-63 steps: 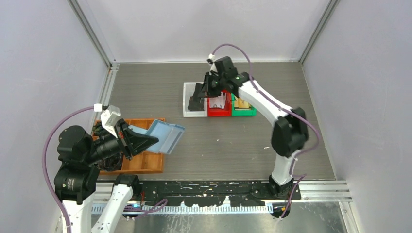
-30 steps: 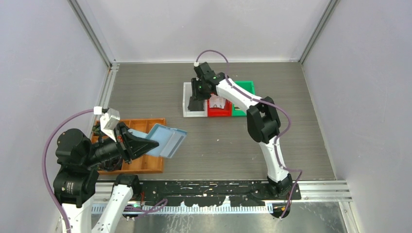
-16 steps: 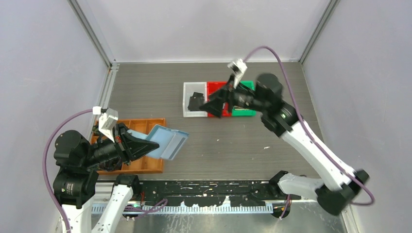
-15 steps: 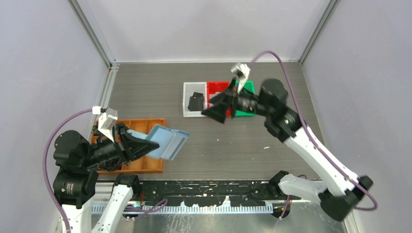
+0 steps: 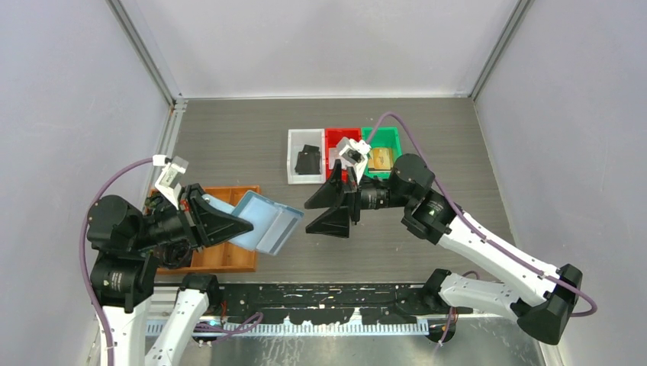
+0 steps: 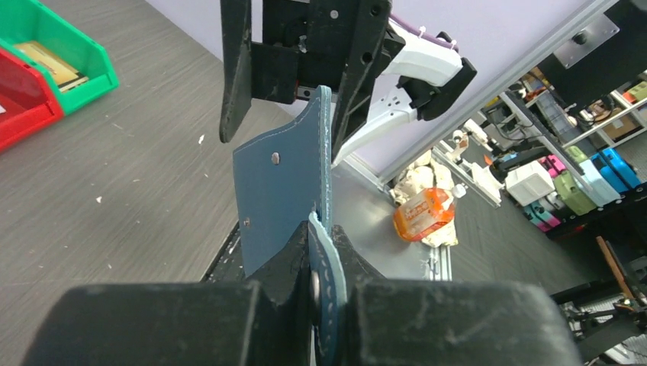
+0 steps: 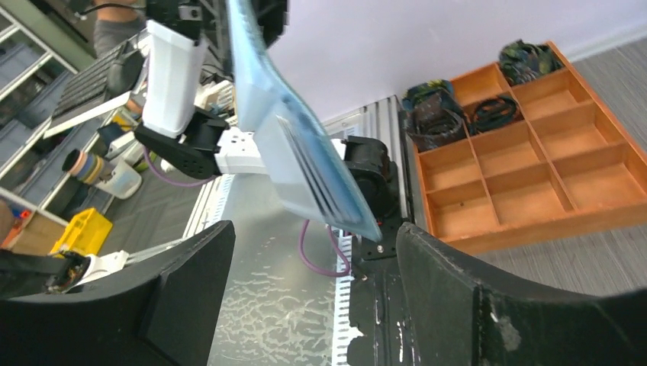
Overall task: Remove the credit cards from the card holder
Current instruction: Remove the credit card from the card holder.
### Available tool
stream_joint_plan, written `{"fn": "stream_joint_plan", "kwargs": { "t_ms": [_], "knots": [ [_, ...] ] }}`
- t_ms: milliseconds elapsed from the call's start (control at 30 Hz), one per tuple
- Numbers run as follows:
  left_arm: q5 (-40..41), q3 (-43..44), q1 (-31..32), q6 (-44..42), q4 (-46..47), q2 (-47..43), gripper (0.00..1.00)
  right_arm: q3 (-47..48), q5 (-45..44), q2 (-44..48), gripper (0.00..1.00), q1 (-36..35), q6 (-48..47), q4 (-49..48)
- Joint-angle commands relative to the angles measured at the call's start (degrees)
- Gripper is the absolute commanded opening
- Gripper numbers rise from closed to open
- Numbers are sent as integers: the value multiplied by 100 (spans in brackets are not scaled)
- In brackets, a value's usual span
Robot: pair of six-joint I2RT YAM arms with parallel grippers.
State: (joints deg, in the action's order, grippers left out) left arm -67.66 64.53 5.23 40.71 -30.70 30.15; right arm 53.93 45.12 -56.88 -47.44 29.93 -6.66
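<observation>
Grey table (image 5: 229, 145) w/ bins (image 5: 341, 131), wooden tray (image 5: 238, 264)

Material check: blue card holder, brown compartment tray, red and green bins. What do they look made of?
Card holder: leather or faux leather, matte; stitched edge and metal snap studs show. Compartment tray: likely wood, orange-brown, satin, with thin dividers. Red bin and green bin: moulded plastic by the look, uniform colour, slight sheen.

A robotics lab: pale panel walls (image 5: 69, 91) on aluminium framing (image 5: 145, 57) box in the table (image 5: 229, 145), with cluttered storage shelves (image 6: 580, 179) beyond.
</observation>
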Motion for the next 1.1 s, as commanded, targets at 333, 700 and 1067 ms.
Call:
{"fn": "stream_joint_plan", "kwargs": {
  "t_ms": [333,700,1067],
  "knots": [
    [-202,102,-13,1183,1224,110,0,-109,-878,8,66,-755,-513,-399],
    [-193,195,-14,1310,1255,108,0,-223,-1130,16,70,-750,-265,-969],
    [-129,248,-14,1369,1277,118,0,-300,-1228,-118,67,-836,-32,-1272]
  ]
}}
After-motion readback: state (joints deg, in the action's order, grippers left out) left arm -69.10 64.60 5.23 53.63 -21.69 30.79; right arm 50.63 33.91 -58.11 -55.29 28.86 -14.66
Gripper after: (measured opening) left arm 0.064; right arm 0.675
